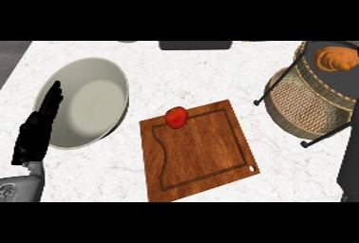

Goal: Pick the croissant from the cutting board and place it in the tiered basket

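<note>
Orange-brown croissant [335, 59], seemingly red fruit [176, 116]

Left hand [38, 128] sits at the view's left edge, fingers straight and together, pointing up and slightly right, holding nothing. Its grey forearm [24, 182] enters from the lower left corner and rises almost vertically to the wrist. Right hand not visible; only a dark strip shows along the lower right edge, can't tell what it is.
</note>
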`<state>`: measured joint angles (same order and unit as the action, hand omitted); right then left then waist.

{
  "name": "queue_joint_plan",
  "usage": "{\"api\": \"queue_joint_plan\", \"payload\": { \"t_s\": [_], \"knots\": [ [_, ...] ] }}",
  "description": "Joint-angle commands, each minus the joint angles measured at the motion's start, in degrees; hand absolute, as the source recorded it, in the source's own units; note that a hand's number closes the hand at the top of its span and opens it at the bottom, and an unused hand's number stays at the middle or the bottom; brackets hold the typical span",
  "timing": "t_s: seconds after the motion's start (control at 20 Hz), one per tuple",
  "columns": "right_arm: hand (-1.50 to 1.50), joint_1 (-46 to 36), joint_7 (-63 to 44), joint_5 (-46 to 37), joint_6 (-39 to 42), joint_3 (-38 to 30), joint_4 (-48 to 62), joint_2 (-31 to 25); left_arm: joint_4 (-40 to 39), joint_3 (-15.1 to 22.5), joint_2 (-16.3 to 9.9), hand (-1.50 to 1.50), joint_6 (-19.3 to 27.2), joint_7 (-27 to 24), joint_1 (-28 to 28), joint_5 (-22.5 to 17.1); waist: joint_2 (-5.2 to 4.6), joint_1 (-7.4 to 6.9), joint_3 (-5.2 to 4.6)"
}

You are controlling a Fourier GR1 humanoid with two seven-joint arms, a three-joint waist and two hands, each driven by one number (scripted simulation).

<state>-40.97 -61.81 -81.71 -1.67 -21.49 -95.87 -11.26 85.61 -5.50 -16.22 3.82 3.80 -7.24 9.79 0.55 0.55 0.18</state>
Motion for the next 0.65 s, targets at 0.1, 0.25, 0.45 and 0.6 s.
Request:
{"api": "queue_joint_plan", "payload": {
  "t_s": [0.1,0.25,0.45,0.6],
  "knots": [
    [-1.5,2.1,-10.6,0.0,11.9,-2.2,-18.7,4.3,0.7,0.9,1.9,0.0,0.7,1.5,1.0,0.3,0.38,1.24,-0.26],
    [-1.5,10.2,-7.8,3.2,15.4,-3.5,-30.8,8.0,-0.7,0.4,1.8,0.0,0.8,1.2,1.3,0.5,0.41,2.21,-0.23],
    [-1.5,19.8,-6.7,5.3,19.4,-1.8,-46.6,11.1,1.9,-0.5,0.1,0.0,-0.6,1.6,2.7,0.1,0.22,1.23,-0.19],
    [-1.5,22.7,-6.9,9.5,22.1,-3.5,-54.8,11.2,-2.1,0.2,2.0,0.0,0.5,-0.9,0.5,1.0,-0.17,0.88,-0.22]
  ]
}}
